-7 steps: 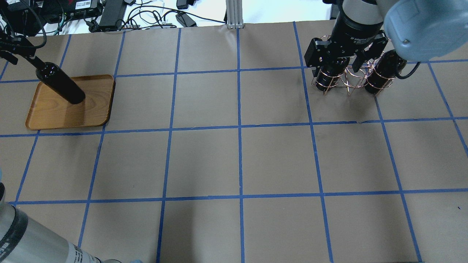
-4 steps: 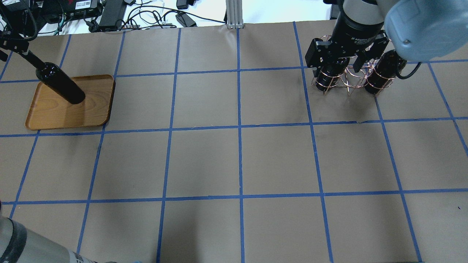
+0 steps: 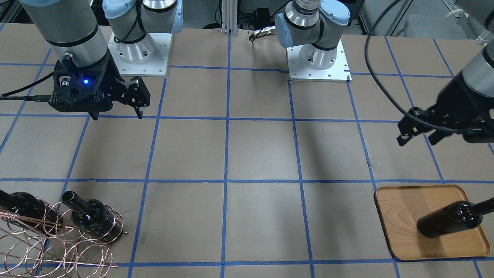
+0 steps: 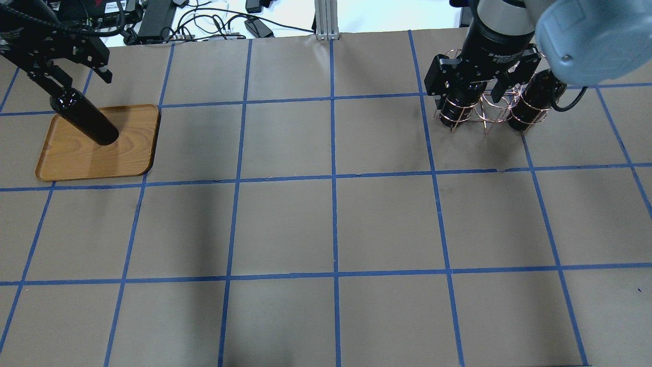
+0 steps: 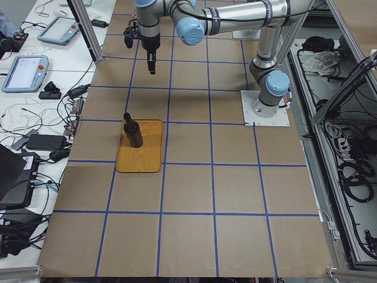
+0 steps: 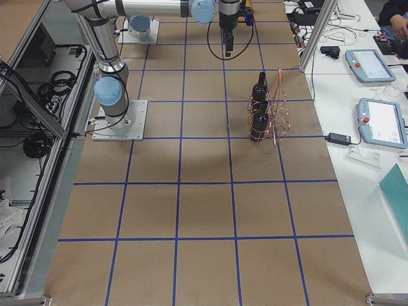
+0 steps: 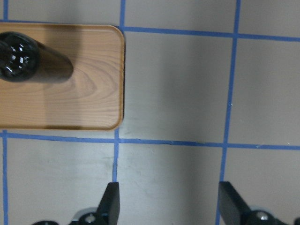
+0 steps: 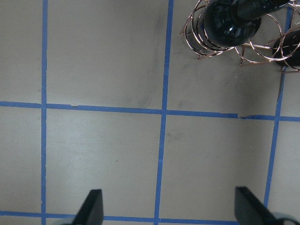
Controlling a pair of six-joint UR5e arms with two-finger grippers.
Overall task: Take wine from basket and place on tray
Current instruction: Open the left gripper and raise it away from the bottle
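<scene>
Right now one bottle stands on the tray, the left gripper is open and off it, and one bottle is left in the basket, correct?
No: two bottles are left in the basket, not one; the exterior front-facing view shows both, first bottle and second bottle. The tray bottle stands on the tray, left gripper open and off it.

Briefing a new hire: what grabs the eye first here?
A glossy black wine bottle stands upright on the wooden tray at the robot's left end of the table. At the opposite end, the copper wire basket holds two more black bottles. The left tool and right tool hang open above the table, holding nothing.
</scene>
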